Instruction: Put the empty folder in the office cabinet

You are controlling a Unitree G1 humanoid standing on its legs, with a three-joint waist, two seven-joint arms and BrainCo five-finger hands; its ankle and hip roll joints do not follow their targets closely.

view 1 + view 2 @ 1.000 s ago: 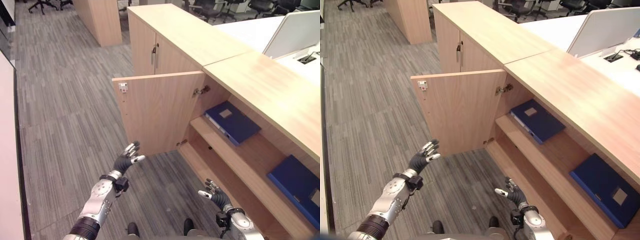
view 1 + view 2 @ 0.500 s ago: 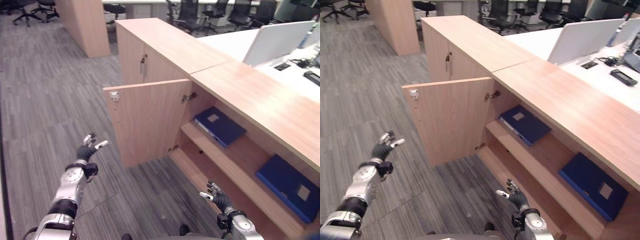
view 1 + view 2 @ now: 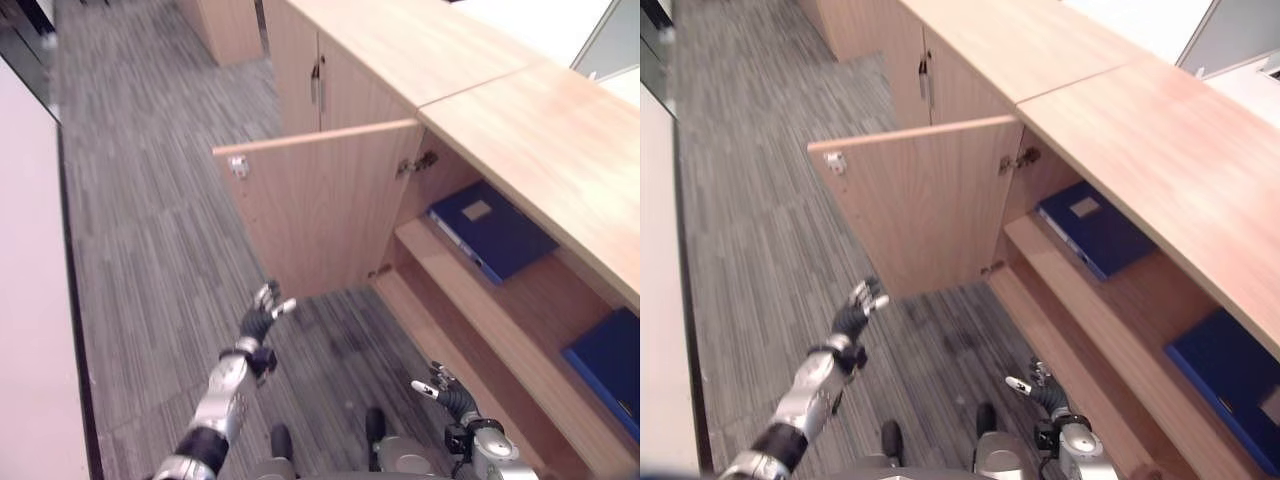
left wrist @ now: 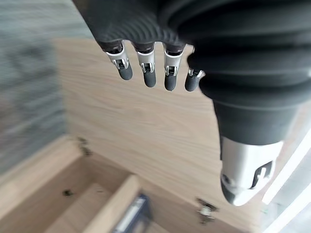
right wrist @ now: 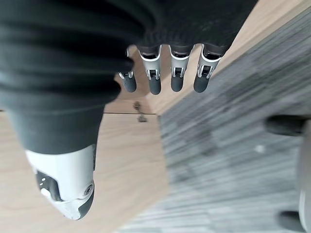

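— What's different from half a second back?

— My left hand [image 3: 262,318] has come back in. It was stretched out wide over the carpet [image 3: 150,250], well clear of the cabinet door [image 3: 320,205]; now it hovers low in front of that door's lower part, near it but not touching. Fingers straight and spread, holding nothing. My own view has tipped down and swung too, so much of the apparent shift in the cabinet [image 3: 470,200] is my head moving, not the furniture.

— And the right hand [image 3: 445,392]?

— Hardly changed. It hangs low by the bottom shelf [image 3: 440,330], fingers relaxed and apart, empty as well.

— So where's the folder [image 3: 492,228]?

— Lying flat on the upper shelf [image 3: 520,300] inside the open compartment, just past the hinge side. A second blue folder [image 3: 608,362] lies further along the same shelf, to my right. I can't tell which of the two is the empty one.

— Then the placing is done?

— I judge so: neither hand carries anything and both folders rest inside. The door stands wide open, and with my left hand drawn in close to it, pushing it shut looks like the likely remaining step.
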